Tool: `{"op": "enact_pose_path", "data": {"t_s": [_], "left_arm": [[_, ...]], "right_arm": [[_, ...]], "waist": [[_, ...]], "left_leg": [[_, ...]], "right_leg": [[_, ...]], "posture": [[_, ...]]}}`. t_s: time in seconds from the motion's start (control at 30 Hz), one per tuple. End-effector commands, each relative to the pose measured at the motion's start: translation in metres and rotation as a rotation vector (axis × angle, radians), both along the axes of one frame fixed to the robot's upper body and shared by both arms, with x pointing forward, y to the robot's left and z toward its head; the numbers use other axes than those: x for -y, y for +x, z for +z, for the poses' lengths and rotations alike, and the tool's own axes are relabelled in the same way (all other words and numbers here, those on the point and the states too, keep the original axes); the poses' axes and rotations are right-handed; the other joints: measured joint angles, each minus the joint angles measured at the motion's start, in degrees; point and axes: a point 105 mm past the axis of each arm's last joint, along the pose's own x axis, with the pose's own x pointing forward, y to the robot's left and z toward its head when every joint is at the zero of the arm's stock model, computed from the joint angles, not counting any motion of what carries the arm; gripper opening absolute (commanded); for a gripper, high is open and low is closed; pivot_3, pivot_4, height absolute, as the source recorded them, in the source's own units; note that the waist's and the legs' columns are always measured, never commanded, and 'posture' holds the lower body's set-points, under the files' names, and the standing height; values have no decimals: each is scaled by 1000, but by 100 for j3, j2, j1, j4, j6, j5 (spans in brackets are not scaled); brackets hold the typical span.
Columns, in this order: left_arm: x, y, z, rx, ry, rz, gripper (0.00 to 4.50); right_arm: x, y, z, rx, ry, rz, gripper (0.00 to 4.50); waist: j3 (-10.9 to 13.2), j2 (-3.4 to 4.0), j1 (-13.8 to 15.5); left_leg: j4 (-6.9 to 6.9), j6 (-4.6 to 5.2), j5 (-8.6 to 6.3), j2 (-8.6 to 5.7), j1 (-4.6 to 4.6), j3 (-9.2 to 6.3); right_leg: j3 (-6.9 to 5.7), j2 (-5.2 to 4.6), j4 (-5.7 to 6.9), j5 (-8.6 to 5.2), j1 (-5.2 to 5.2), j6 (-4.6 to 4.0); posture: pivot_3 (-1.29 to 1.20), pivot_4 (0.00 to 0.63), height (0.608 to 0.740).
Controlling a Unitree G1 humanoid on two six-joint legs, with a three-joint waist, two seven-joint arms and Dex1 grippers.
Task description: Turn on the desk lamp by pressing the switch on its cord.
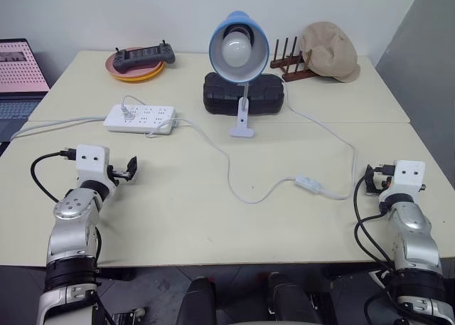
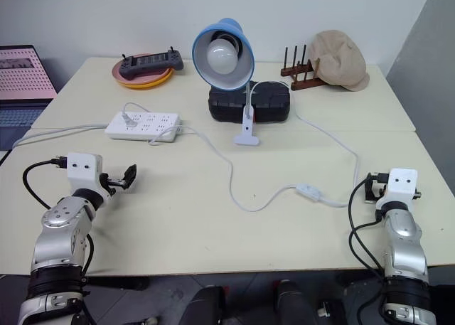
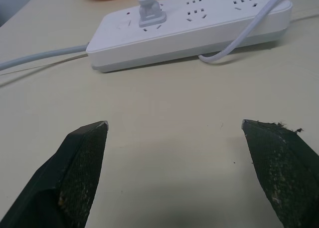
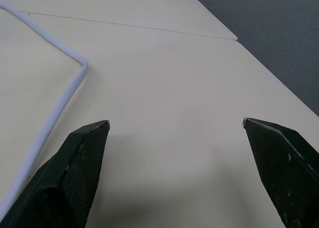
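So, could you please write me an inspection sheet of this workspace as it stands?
Surface: cream table, a seam running across it.
Job's things: desk lamp unlit, clipped upright near mid-table; switch lying flat on the cord, untouched.
Clutter: power strip, black case behind the lamp, controller on an orange plate, wooden rack, beige cap.
Grippers: left gripper and right gripper both open, empty, near the table's front corners.
Cables: lamp cord loops forward to the switch; grey cable leaves the strip leftward.
Surroundings: laptop at far left, white wall behind.
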Motion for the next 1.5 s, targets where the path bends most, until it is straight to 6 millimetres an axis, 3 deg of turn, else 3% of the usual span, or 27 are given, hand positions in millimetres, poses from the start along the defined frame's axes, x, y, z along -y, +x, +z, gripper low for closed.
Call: {"op": "enact_pose_path", "data": {"t_s": [0.03,0.83,1.0,1.13,1.3,1.4,1.5], "left_arm": [[-6,-1,21,70,2,-1,4471],[6,1,25,67,-36,-84,4471],[40,0,44,39,-81,-334,4471],[94,-12,65,-66,-4,-700,4471],[156,-47,81,-239,58,-1149,4471],[173,-59,84,-314,92,-1301,4471],[185,-58,87,-309,144,-1373,4471]], "right_arm": [[2,2,18,52,-37,2,4500],[-2,2,25,56,-70,52,4500],[-19,3,47,46,-76,276,4500],[-65,-11,72,-50,29,707,4500],[-103,-48,68,-336,55,1115,4500],[-110,-50,65,-408,88,1183,4500],[-115,-41,59,-427,78,1193,4500]], "waist": [[0,0,-1],[0,0,-1],[1,1,-5],[5,7,-14],[5,6,-6],[5,6,-5],[5,7,-30]], "left_leg": [[0,0,0,0,0,0],[0,0,0,0,0,0],[1,0,0,0,-3,0],[0,0,0,0,-2,-1],[1,0,-1,1,-3,-1],[2,1,-1,1,-4,-1],[4,1,-1,1,-4,0]], "right_leg": [[0,0,0,0,0,0],[0,0,0,0,0,0],[0,0,0,0,0,0],[0,1,0,-5,0,7],[-2,0,-6,-11,4,12],[-3,1,-10,-13,2,12],[-1,1,-8,-14,1,12]], "posture": [[0,150,740],[0,150,740],[0,150,740],[0,150,740],[0,150,740],[0,150,740],[0,150,740]]}}
